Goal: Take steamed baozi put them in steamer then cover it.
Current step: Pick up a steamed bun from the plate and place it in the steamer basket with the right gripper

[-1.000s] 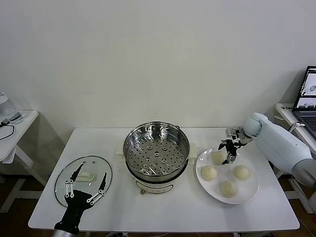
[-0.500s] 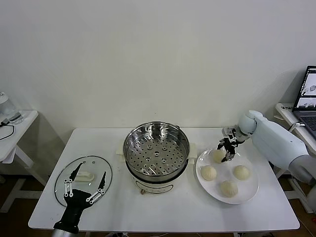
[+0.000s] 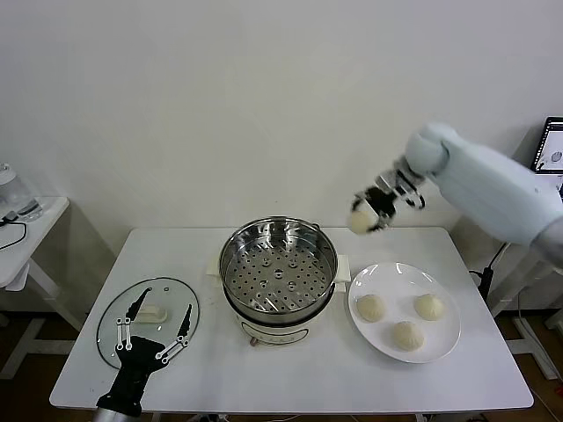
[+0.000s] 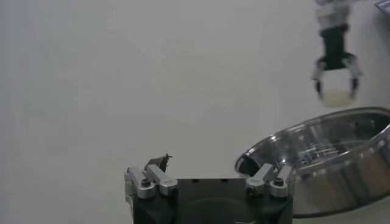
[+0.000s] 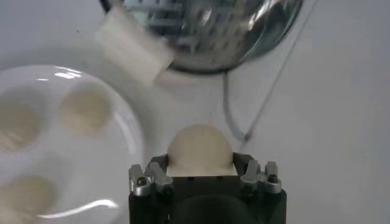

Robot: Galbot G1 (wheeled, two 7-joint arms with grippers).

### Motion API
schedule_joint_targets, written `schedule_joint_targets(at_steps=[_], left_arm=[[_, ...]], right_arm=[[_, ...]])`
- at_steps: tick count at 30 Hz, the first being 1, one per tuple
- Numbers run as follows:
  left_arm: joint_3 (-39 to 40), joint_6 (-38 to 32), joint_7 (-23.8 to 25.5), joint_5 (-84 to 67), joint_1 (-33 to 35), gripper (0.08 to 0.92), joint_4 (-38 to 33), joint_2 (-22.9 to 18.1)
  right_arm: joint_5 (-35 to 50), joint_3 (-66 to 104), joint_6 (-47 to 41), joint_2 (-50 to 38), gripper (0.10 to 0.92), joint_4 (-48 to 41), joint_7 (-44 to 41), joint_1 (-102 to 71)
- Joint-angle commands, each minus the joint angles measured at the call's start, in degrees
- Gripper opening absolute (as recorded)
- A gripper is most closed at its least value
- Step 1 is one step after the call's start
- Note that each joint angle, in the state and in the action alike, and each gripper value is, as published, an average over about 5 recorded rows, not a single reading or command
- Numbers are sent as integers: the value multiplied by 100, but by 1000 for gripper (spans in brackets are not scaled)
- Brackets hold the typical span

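My right gripper [image 3: 365, 214] is shut on one steamed baozi [image 3: 358, 220] and holds it in the air, above the table just right of the steamer's rim. In the right wrist view the cream bun [image 5: 200, 148] fills the gap between the jaws. The steamer [image 3: 278, 268], a shiny steel pot with a perforated tray, stands mid-table with nothing in it. Three more baozi [image 3: 370, 308] lie on the white plate [image 3: 444, 347] to its right. The cover [image 3: 163, 288], a glass lid, lies flat at the front left, and my left gripper [image 3: 164, 308] hovers open over it.
A white side table [image 3: 26, 233] stands beyond the table's left edge. A laptop [image 3: 550, 149] sits at the far right. The steamer's white side handle [image 5: 134, 45] and its cord [image 5: 256, 115] lie below the held bun.
My right gripper closed on the plate's far-left bun, then lifted it up and left toward the steamer. Three buns stay on the plate. The left arm has not moved.
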Motion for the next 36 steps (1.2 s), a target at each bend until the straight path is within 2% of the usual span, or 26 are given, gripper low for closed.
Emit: schedule_joint_targets(at_steps=[1,12,26,36], left_arm=[[-17,-27,-12,-1,12,823,-13,13],[19,-84,-60,-2,16,823,-13,-19],[-68,-54,-79,-25,-32,823,-20,2],[-85,-66,-90,-26,-50,823,-15,1]], right_arm=[[-362,-430,1169,992,721,519,-43,696],[-1240,-453,1467,1570,726,284,-8,-357],[-2368,153,1537,2058,729,-690,58,-1118],[-2542,269,1660,2322,746,-1140,125,-1265]])
